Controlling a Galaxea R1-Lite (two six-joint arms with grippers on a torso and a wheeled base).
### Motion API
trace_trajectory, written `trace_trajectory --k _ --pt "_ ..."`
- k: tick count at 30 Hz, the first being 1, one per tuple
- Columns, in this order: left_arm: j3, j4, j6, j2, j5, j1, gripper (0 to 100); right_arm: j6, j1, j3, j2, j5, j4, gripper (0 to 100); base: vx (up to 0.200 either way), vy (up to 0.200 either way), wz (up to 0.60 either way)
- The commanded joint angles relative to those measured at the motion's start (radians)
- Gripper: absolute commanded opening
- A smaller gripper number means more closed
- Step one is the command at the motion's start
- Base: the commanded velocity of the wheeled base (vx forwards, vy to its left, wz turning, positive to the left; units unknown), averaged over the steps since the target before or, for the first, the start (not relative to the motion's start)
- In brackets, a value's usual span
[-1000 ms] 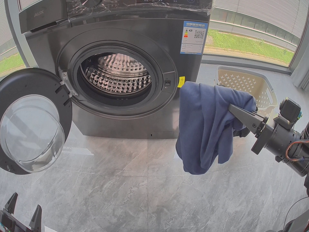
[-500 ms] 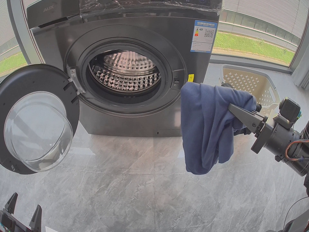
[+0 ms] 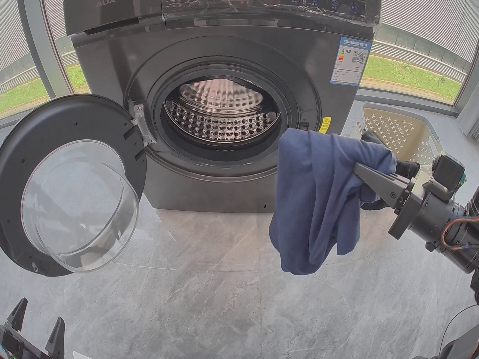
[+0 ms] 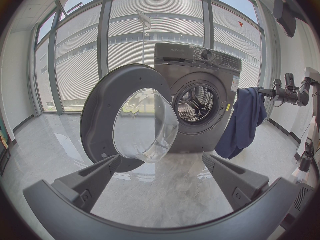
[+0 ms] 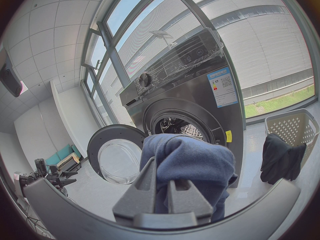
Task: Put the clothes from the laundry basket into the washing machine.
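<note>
Our view is shifting, bringing the washing machine closer to centre. Our right end effector is clamping a blue shirt; our left end effector is sitting apart.

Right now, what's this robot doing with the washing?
It is loading laundry. The right end effector is shut on a blue garment hanging in the air before the washing machine. The door stands wide open and the drum looks empty. A black garment drapes over the rim of the basket beside the machine. The left end effector is open and empty, held low.
</note>
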Motion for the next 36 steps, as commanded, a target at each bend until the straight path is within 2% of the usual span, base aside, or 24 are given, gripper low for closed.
trace_trajectory --k 1,3,9,23,24,27,28,29,30,31,32,34,36 --pt "0.018 0.0 0.0 -0.016 0.0 0.0 100 0.0 0.0 0.001 0.0 0.0 -0.001 0 0.0 0.0 0.0" --pt "0.016 0.0 -0.002 -0.016 0.0 0.0 100 0.0 0.0 0.001 0.0 0.0 -0.001 0 0.0 0.0 0.0" --pt "0.016 0.0 0.0 -0.016 0.001 0.0 100 0.0 0.0 0.004 0.0 0.0 -0.001 0 0.2 0.0 0.0" --pt "0.018 0.0 0.0 -0.016 0.006 0.0 100 0.003 0.002 0.005 0.008 -0.001 -0.001 0 0.0 0.0 0.0" --pt "0.018 0.0 0.017 -0.016 0.007 0.0 100 0.003 0.003 -0.001 0.008 -0.004 -0.001 0 0.0 0.0 0.0" --pt "0.018 0.0 0.02 -0.016 0.006 0.0 100 0.01 0.011 -0.018 0.014 -0.029 -0.002 0 0.0 0.0 0.0" --pt "0.018 0.0 0.018 -0.018 0.007 0.003 100 0.033 0.025 -0.047 0.033 -0.073 -0.001 0 0.0 0.0 0.0" --pt "0.018 0.0 0.02 -0.018 0.006 0.003 100 0.044 0.04 -0.059 0.048 -0.093 -0.002 0 0.0 0.0 0.0" --pt "0.018 0.0 0.02 -0.018 0.006 0.003 100 0.044 0.04 -0.059 0.048 -0.093 -0.002 0 0.0 0.0 0.0" --pt "0.018 -0.002 0.032 -0.018 0.001 0.003 100 0.062 0.076 -0.087 0.08 -0.136 -0.002 0 0.0 0.0 0.0" --pt "0.018 -0.002 0.041 -0.018 0.0 0.003 100 0.07 0.092 -0.094 0.091 -0.153 -0.002 0 0.0 0.0 0.0" --pt "0.018 -0.002 0.046 -0.015 -0.003 0.001 100 0.087 0.118 -0.111 0.126 -0.182 -0.002 0 0.0 0.0 0.0" --pt "0.018 -0.003 0.05 -0.018 -0.008 0.001 100 0.105 0.137 -0.136 0.152 -0.19 -0.004 0 0.0 0.0 0.0"
